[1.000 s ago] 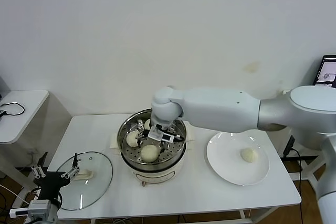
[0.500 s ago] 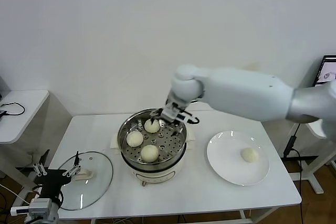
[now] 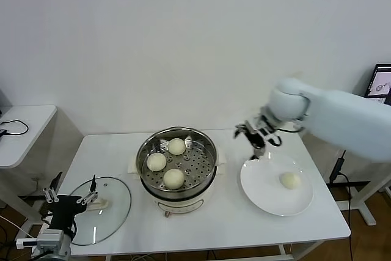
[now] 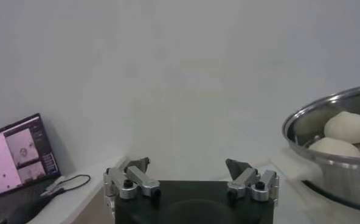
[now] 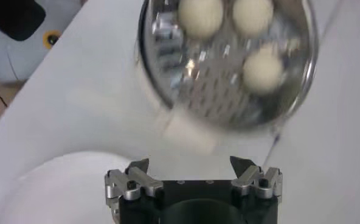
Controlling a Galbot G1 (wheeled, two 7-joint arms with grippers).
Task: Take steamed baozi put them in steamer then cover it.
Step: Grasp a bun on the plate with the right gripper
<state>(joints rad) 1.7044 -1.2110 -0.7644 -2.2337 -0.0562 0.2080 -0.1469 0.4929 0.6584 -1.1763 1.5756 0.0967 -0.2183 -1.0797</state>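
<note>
Right gripper (image 3: 256, 140) blurred, seemingly empty.

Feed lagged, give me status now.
Right gripper open, empty, above plate edge. Left gripper open over cover. Three baozi in steamer, one on plate. Nothing blocking.

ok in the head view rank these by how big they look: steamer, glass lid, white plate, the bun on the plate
1. Steamer, widest with its pot and base.
2. White plate and glass lid look about the same; the lid is partly hidden by the left claw and lies nearer the camera, so no ranking.
3. Bun on the plate, by far the smallest.
</note>
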